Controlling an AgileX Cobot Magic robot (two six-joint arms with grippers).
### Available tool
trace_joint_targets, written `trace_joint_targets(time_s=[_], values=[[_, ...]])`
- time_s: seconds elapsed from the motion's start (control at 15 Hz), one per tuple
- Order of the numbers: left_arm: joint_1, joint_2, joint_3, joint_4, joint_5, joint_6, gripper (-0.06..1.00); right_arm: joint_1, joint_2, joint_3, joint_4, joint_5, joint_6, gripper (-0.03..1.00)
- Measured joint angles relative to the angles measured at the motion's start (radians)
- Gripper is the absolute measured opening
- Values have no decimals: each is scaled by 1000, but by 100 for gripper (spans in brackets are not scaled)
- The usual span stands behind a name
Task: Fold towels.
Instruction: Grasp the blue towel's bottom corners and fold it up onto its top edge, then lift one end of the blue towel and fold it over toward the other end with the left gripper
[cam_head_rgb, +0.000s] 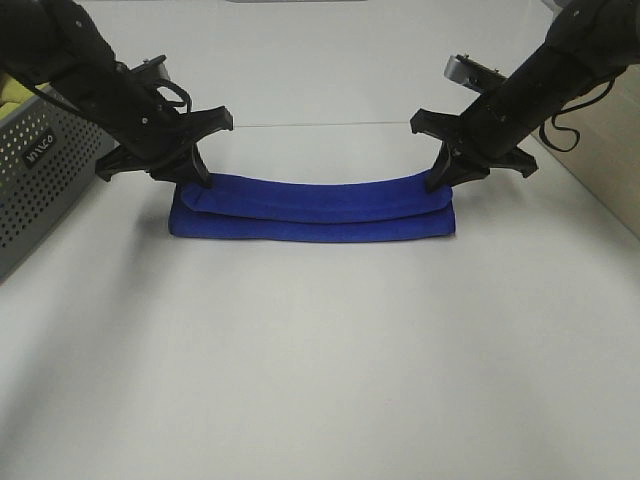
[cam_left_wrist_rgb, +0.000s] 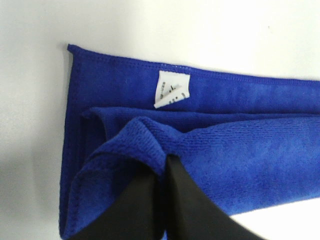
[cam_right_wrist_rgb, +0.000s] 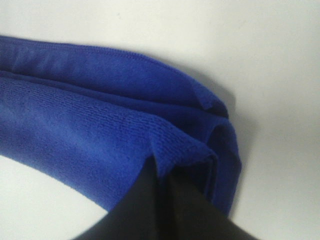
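Note:
The royal-blue towel (cam_head_rgb: 312, 207) lies folded into a long narrow strip across the middle of the white table (cam_head_rgb: 320, 380). My left gripper (cam_head_rgb: 195, 180) is shut on the upper layer at the towel's left end. My right gripper (cam_head_rgb: 438, 181) is shut on the upper layer at its right end. In the left wrist view the black fingers (cam_left_wrist_rgb: 150, 195) pinch a fold of the towel (cam_left_wrist_rgb: 240, 145), with its small white tag (cam_left_wrist_rgb: 172, 89) beside them. In the right wrist view the fingers (cam_right_wrist_rgb: 160, 205) pinch the corner of the towel (cam_right_wrist_rgb: 100, 130).
A grey perforated metal basket (cam_head_rgb: 40, 170) stands at the left edge with something yellow (cam_head_rgb: 12, 92) inside. A beige surface (cam_head_rgb: 610, 150) borders the table at the right.

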Motion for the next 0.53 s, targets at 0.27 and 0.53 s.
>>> trace_joint_targets(time_s=[0.27, 0.53], values=[[0, 66, -44, 2, -3, -23, 4, 0, 47, -32, -20, -12, 24, 0], [0, 69, -45, 3, -22, -23, 23, 0, 52, -32, -55, -17, 53, 20]])
